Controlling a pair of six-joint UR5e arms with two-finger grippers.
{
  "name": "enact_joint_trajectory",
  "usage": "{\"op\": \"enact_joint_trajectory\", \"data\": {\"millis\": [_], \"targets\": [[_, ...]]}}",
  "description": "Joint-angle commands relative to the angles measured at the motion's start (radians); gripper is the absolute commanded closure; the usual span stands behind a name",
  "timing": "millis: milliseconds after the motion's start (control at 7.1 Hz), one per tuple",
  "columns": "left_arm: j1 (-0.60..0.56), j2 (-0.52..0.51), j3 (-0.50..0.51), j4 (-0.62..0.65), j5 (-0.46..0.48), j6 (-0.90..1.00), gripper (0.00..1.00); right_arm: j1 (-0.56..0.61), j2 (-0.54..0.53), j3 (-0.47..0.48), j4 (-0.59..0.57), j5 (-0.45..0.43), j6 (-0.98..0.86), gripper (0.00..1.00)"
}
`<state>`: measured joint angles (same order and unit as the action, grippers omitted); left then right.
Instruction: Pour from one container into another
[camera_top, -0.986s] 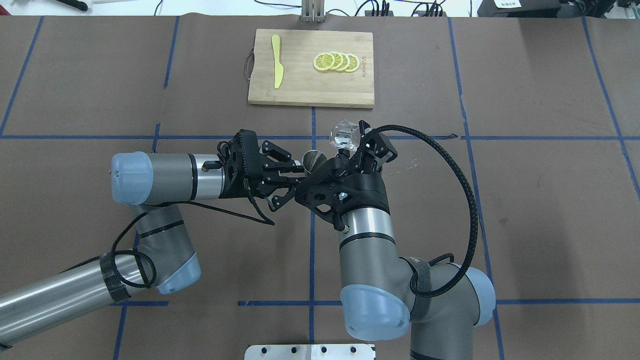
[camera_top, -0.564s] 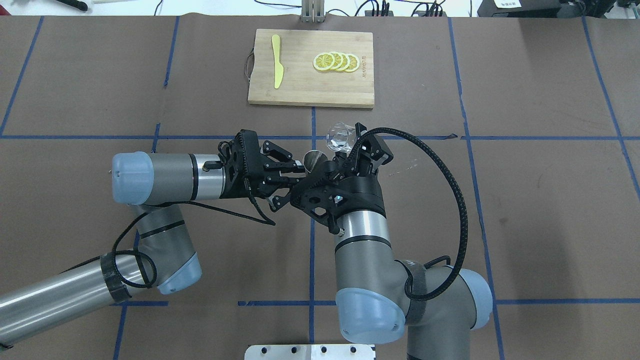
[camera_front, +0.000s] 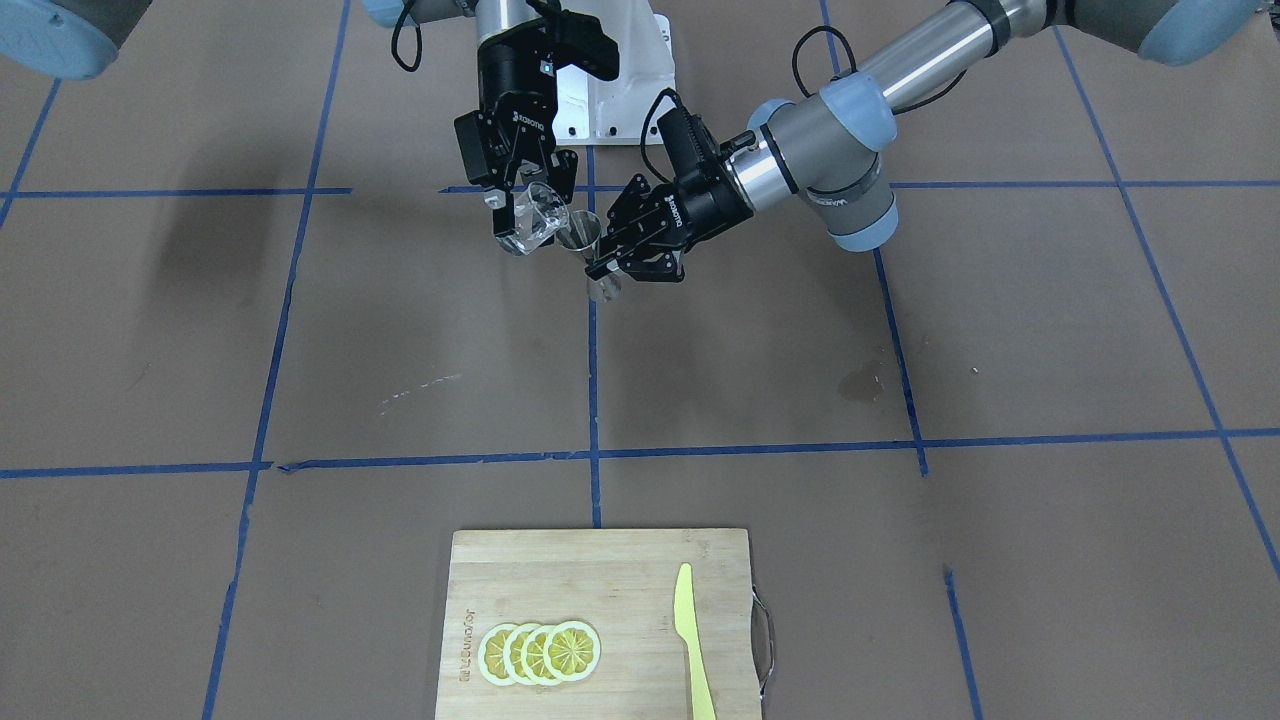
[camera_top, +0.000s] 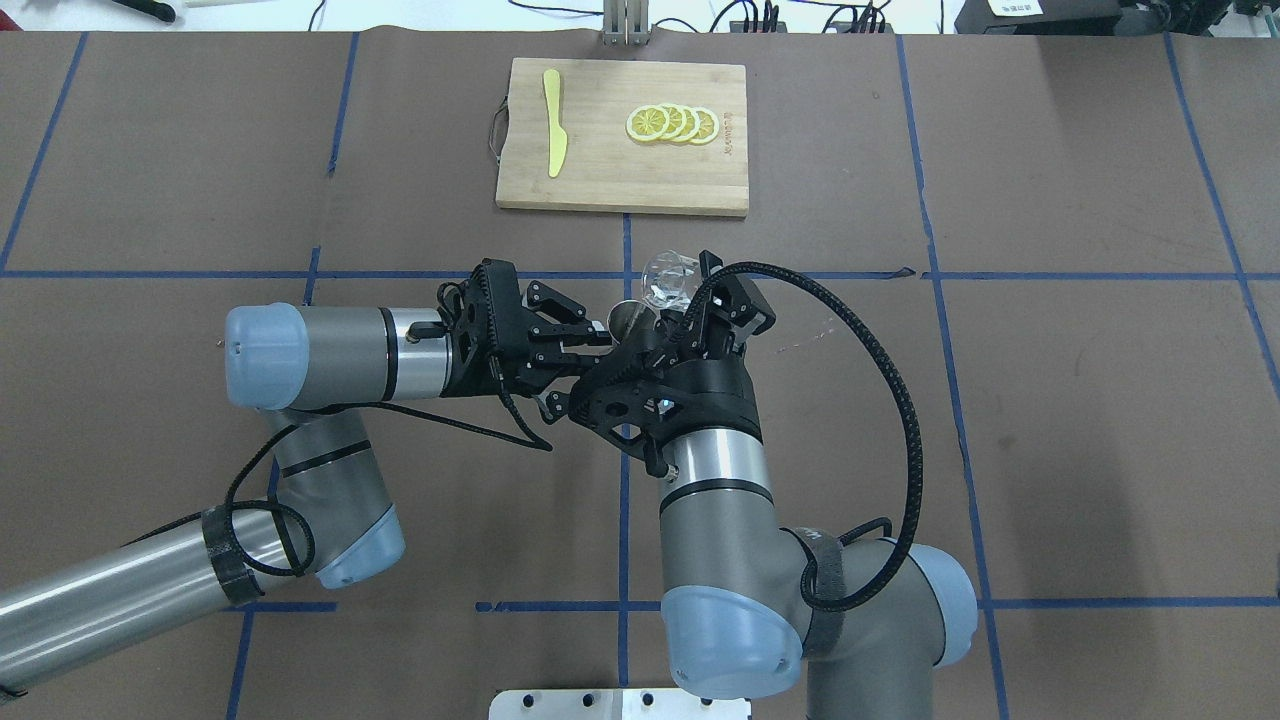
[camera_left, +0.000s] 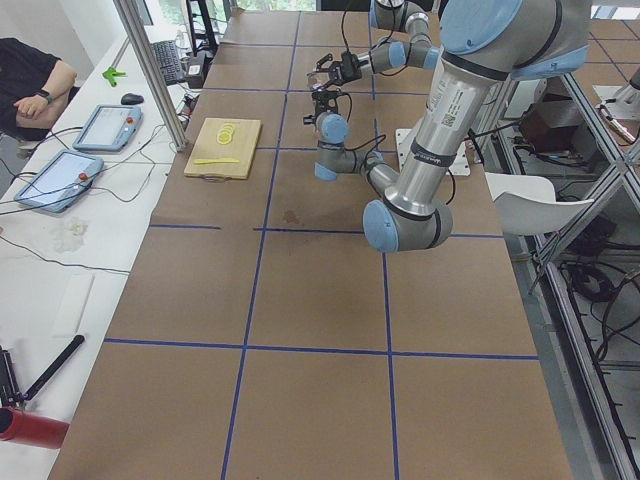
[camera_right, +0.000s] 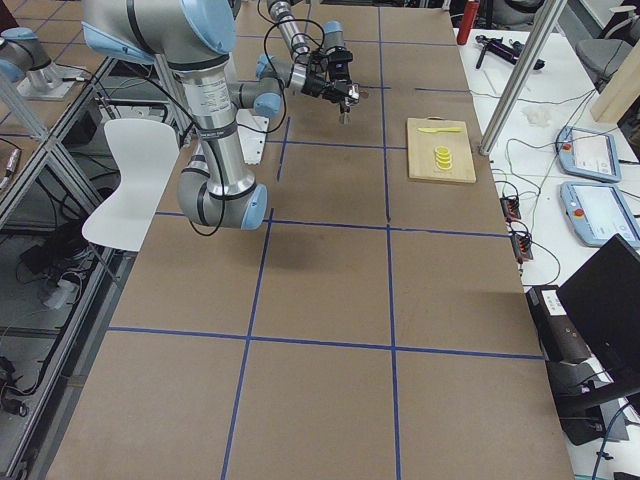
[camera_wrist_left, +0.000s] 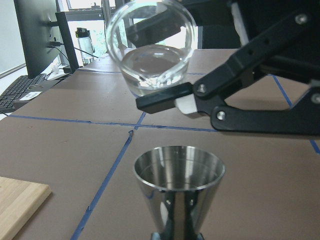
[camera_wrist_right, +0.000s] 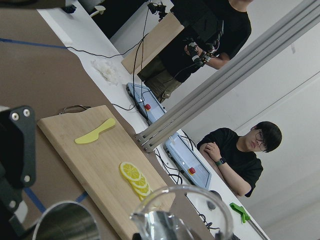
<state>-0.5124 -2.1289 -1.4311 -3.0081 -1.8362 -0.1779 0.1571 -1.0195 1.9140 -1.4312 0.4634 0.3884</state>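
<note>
My left gripper (camera_top: 610, 337) is shut on the steel jigger (camera_top: 626, 318), which stands upright with its open top cone (camera_wrist_left: 179, 172) facing up. My right gripper (camera_top: 688, 305) is shut on the clear glass cup (camera_top: 668, 279). The cup is tilted, with its mouth leaning toward the jigger. In the left wrist view the cup (camera_wrist_left: 152, 50) hangs above and just behind the jigger's rim, with a right finger (camera_wrist_left: 165, 100) under it. The front view shows the cup (camera_front: 530, 225) beside the jigger (camera_front: 580, 238), nearly touching. I cannot tell what is inside the cup.
At the far side lies a bamboo cutting board (camera_top: 600, 180) with lemon slices (camera_top: 672, 123) and a yellow plastic knife (camera_top: 553, 135). A dark stain (camera_front: 860, 384) marks the brown table cover. Two people (camera_wrist_right: 235, 155) are beyond the table's far edge.
The right arm has carried the cup leftward, closer to the jigger, and tipped it further. The left arm and the jigger have stayed in place.
</note>
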Motion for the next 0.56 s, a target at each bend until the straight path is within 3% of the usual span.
{"op": "enact_joint_trajectory", "data": {"millis": [0, 423], "targets": [[0.0, 0.0, 0.0, -0.002, 0.0, 0.0, 1.0, -0.002, 0.001, 0.0, -0.023, -0.005, -0.07, 1.0], [0.0, 0.0, -0.002, 0.0, 0.0, 0.0, 1.0, -0.005, 0.01, 0.002, -0.075, -0.025, -0.106, 1.0]]}}
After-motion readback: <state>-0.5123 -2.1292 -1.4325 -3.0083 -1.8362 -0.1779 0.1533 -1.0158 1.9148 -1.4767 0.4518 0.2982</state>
